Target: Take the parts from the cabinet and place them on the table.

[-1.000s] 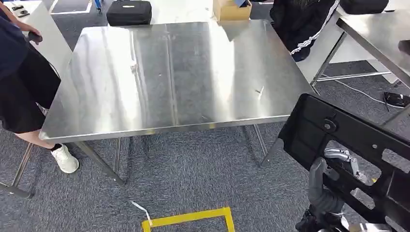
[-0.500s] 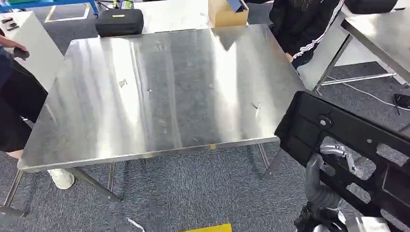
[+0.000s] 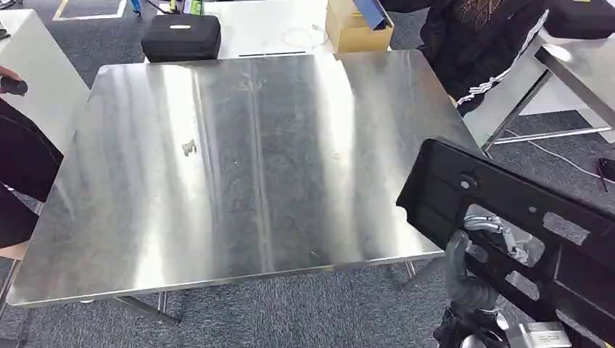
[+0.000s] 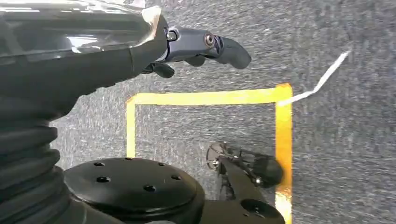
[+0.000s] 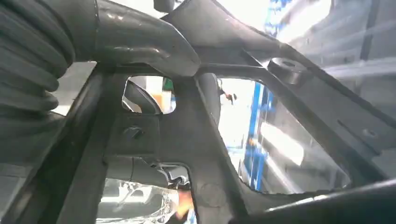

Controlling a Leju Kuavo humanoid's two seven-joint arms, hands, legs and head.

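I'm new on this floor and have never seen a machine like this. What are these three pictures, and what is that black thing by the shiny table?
This is a two-legged humanoid robot with two arms ending in fingered hands. The wide picture is from a camera on its head, looking down at a steel table whose top looks almost bare apart from a small scrap of something. The black flat piece with cut-outs is a part it is carrying, gripped by its right hand, and one end of it reaches over the table's near right corner. The picture full of dark struts is from the right wrist camera, right behind that hand, looking through the part's openings. The carpet picture is from the left wrist: the left hand hangs over the floor, holding nothing, above a yellow tape square. People stand around the table's far and left sides.
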